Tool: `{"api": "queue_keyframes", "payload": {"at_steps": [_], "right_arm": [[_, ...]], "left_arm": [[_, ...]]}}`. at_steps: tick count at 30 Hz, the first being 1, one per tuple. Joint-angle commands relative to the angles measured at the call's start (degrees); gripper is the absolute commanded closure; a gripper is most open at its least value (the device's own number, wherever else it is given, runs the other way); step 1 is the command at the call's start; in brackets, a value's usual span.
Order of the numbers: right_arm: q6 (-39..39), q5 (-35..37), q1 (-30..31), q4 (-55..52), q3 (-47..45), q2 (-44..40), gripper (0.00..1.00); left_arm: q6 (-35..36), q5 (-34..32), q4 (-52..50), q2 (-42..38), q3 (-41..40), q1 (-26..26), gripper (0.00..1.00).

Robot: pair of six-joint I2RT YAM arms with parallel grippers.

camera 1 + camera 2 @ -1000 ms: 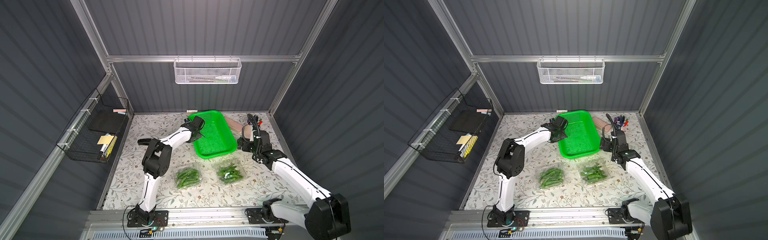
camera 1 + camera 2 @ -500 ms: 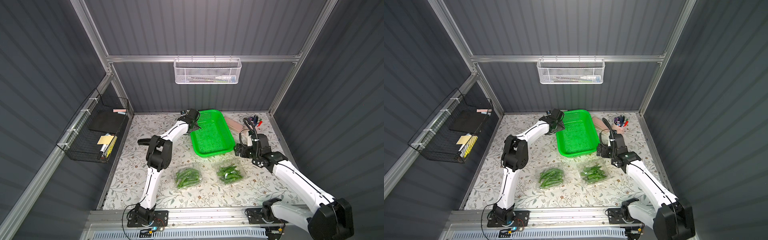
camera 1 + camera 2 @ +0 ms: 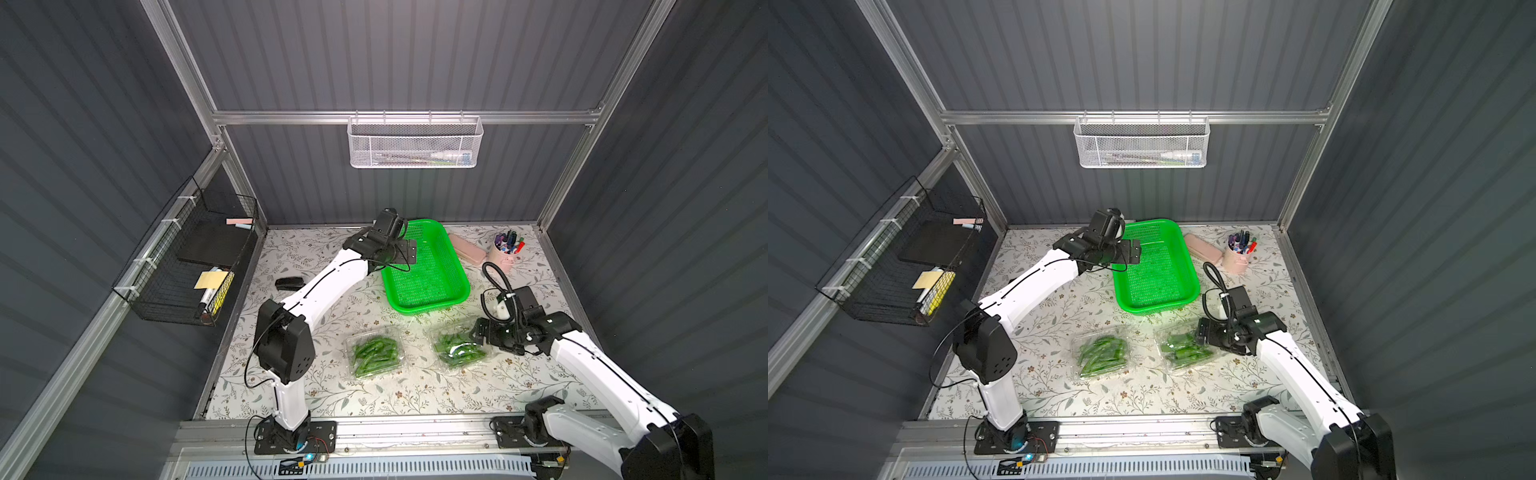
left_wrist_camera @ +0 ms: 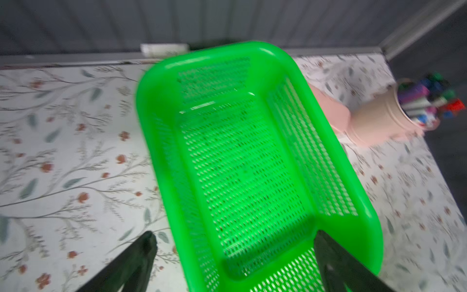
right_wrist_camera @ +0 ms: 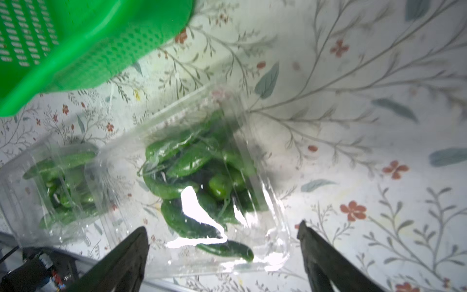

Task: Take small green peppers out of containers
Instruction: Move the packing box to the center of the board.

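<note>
Right wrist view: right jaws wide, empty, over right clamshell (image 5: pixel 265 240), lid apparently shut, small green peppers (image 5: pixel 189 161) inside. In a top view left clamshell (image 3: pixel 374 353) lies at its 9 o'clock, green basket (image 3: pixel 428 308) at 11. Left jaws wide, empty, above basket. Approach step; next, pop the lid.

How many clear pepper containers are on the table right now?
2. The left container lies in front of the green basket; the right container lies beside it, toward the robot's right side. None seems hidden.
</note>
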Motion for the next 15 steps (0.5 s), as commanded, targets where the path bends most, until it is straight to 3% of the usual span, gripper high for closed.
{"api": "queue_keyframes", "payload": {"at_steps": [1, 9, 15], "right_arm": [[0.87, -8.06, 0.05, -6.52, -0.88, 1.06, 0.06], [-0.33, -13.45, 0.06, -2.97, -1.4, 6.17, 0.06], [-2.44, -16.01, 0.06, 3.45, 1.07, 9.39, 0.07]], "left_arm": [[7.73, 9.79, -4.36, 1.02, -0.3, -3.19, 0.01], [14.46, 18.15, -11.55, 1.27, 0.65, -6.65, 0.01], [13.0, 16.27, -12.2, 1.33, 0.21, -6.87, 0.01]]}}
